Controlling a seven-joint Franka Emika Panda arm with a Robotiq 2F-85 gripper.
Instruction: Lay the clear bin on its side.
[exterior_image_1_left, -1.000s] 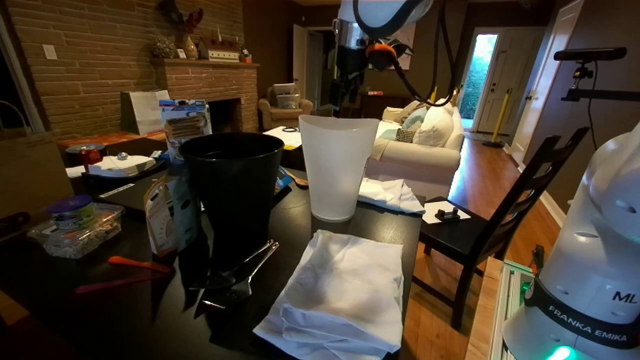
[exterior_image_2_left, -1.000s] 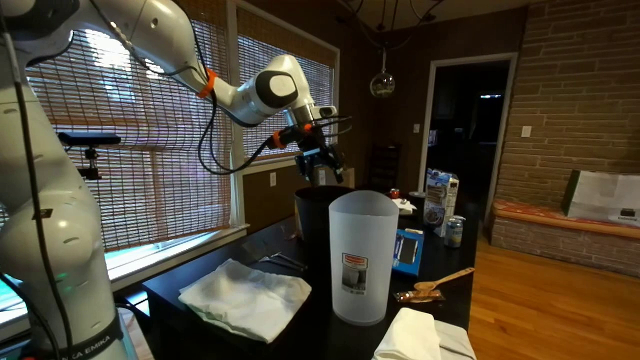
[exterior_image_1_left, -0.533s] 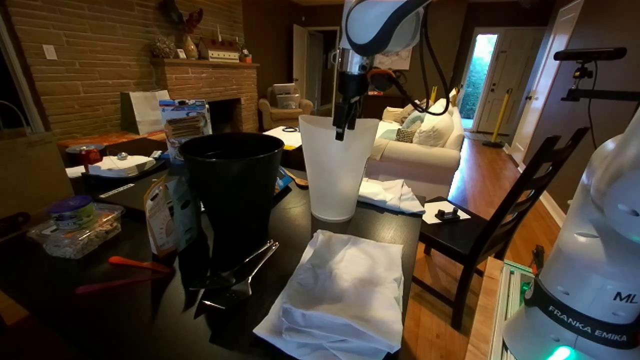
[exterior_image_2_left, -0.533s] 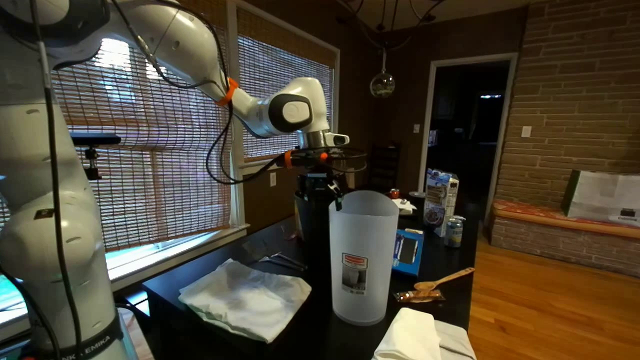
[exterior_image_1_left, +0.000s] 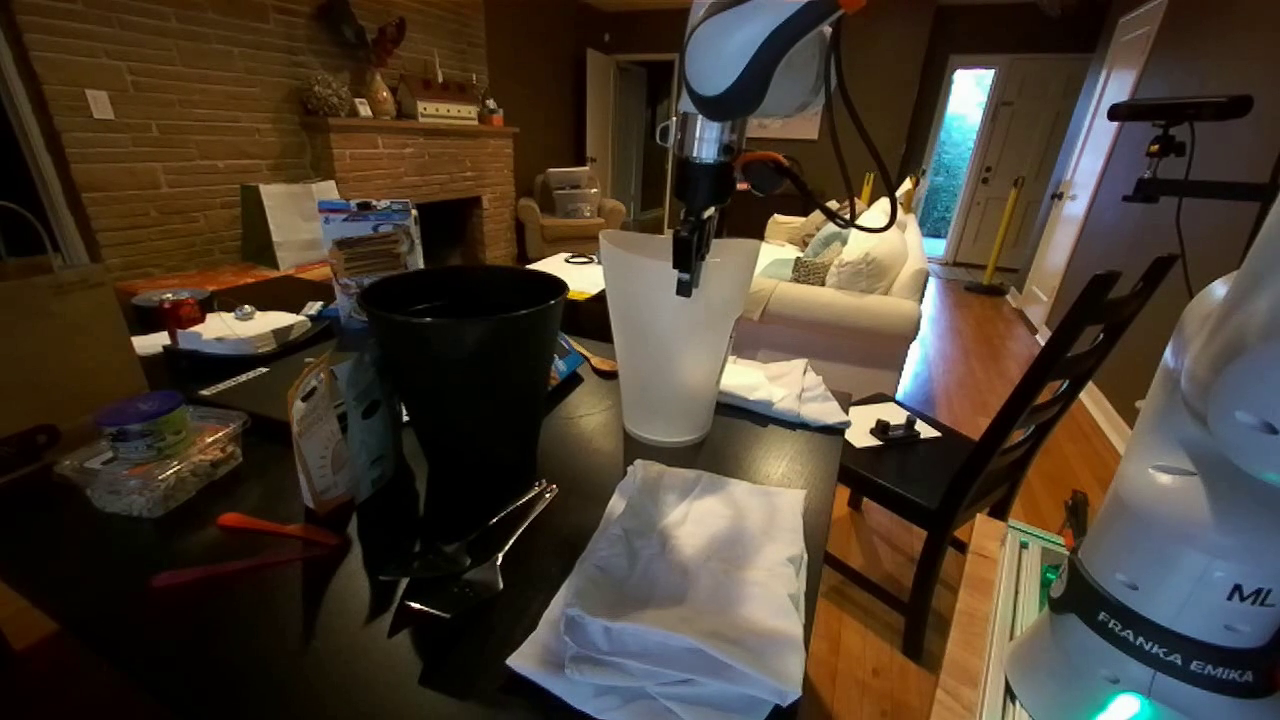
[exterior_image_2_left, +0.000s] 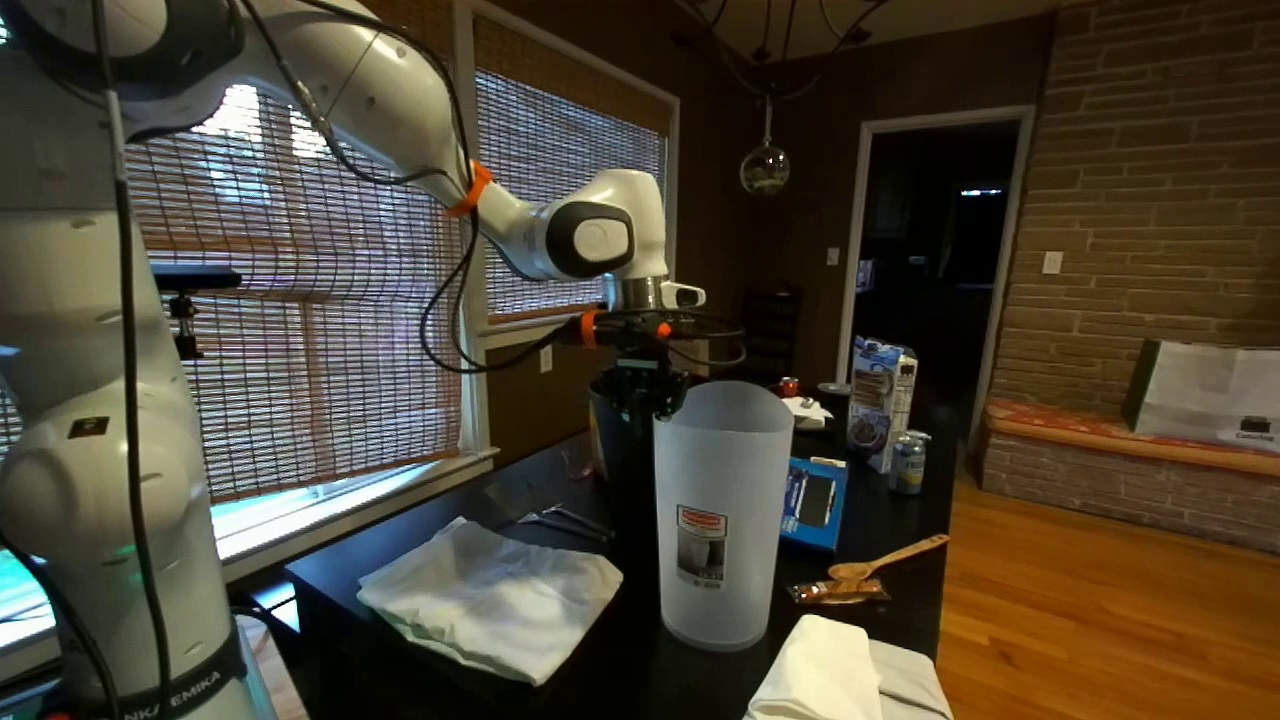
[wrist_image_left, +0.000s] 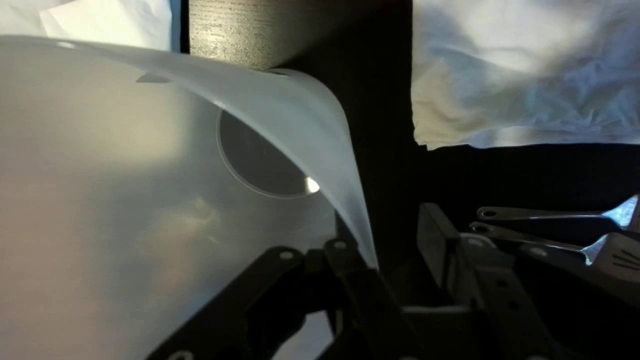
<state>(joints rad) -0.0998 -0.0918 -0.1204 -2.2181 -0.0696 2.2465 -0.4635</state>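
Note:
The clear bin, a tall translucent white wastebasket, stands upright on the dark table in both exterior views (exterior_image_1_left: 665, 370) (exterior_image_2_left: 735, 470). My gripper (exterior_image_1_left: 690, 275) (exterior_image_2_left: 648, 408) points down at its rim, on the side facing the black bin. Looking from the wrist, the clear bin (wrist_image_left: 100, 200) fills the left part, its curved rim running between the jaws. One finger (wrist_image_left: 345, 255) is inside, close against the wall. The opposite pad (wrist_image_left: 432, 240) is outside, with a gap to the wall. The jaws stand partly open; the wall is not clamped.
A black round bin (exterior_image_1_left: 460, 370) stands close beside the clear bin. A folded white cloth (exterior_image_1_left: 690, 570) and metal utensils (exterior_image_1_left: 510, 540) lie in front; another white cloth (exterior_image_2_left: 840, 670) and a wooden spoon (exterior_image_2_left: 890, 560) lie near table edges. A blue box (exterior_image_2_left: 815, 505) sits behind.
The gripper has come down and turned upright, from above the bins to the clear bin's rim, and its jaws have narrowed. The clear bin has shifted very slightly toward the gripper.

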